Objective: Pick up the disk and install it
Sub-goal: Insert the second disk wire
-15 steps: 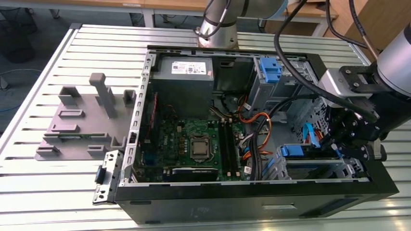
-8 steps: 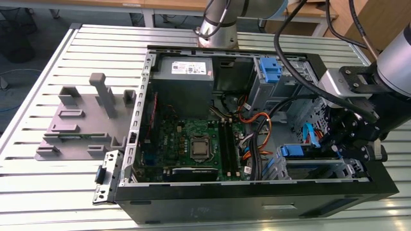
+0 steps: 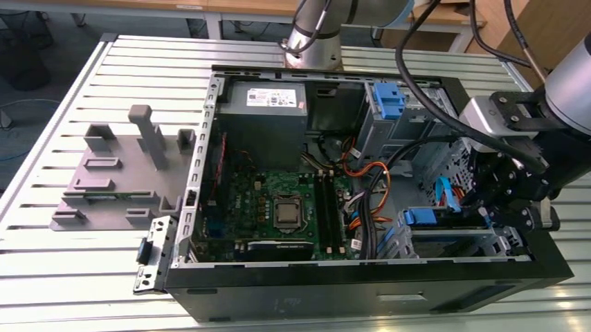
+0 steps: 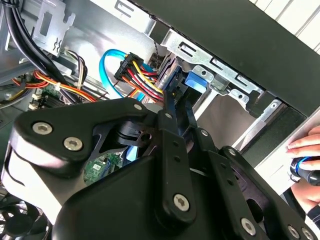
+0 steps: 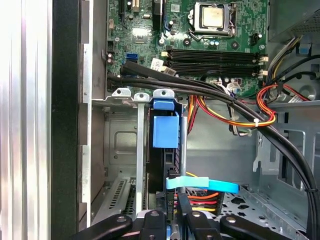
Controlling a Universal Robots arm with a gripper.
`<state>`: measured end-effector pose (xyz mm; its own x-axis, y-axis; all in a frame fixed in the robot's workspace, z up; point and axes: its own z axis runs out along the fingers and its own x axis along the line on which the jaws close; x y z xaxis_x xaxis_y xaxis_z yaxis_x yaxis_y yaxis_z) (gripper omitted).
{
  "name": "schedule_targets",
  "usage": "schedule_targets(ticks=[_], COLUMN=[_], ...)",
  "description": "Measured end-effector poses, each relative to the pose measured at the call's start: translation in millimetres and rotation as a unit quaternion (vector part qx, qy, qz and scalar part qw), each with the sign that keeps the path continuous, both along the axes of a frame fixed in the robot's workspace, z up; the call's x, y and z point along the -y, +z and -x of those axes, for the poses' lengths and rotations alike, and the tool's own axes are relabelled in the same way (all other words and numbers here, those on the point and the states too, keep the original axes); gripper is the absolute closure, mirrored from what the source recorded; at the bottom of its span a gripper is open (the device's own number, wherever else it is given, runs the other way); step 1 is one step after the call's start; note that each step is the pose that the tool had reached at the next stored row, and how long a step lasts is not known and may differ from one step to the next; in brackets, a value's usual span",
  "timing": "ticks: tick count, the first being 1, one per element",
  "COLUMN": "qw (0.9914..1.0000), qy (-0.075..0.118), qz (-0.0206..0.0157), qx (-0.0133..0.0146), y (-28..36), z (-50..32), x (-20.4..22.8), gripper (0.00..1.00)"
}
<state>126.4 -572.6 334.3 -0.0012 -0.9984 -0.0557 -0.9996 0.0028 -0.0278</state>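
Gripping the disk (image 5: 166, 145) edge-on, the hand (image 5: 173, 210) holds it upright — inside the case's drive bay (image 5: 122, 145).

A robotics lab or test workshop is showing here: an opened computer case (image 3: 369, 277) is lying on a slatted aluminium desk (image 3: 55, 277), beside a grey fixture block (image 3: 115, 180), with office desks standing behind.

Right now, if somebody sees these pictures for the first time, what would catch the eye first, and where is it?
The open computer case on the slatted table draws the eye first, with its green motherboard in the middle. At the exterior view's right, the black gripper reaches into the drive bay, where the disk stands on edge in its blue carrier. In the second wrist view, a person's hand rests beside the case.
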Motion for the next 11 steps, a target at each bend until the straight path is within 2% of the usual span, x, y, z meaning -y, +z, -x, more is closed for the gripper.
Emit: schedule_targets(ticks=[2, 11], qw=[1.0, 1.0], qy=[0.0, 0.0], qz=[0.0002, 0.0002], qx=[0.0, 0.0], y=[3.5, 3.9], z=[0.0, 0.0], x=[0.0, 0.0], gripper=[0.76, 0.76])
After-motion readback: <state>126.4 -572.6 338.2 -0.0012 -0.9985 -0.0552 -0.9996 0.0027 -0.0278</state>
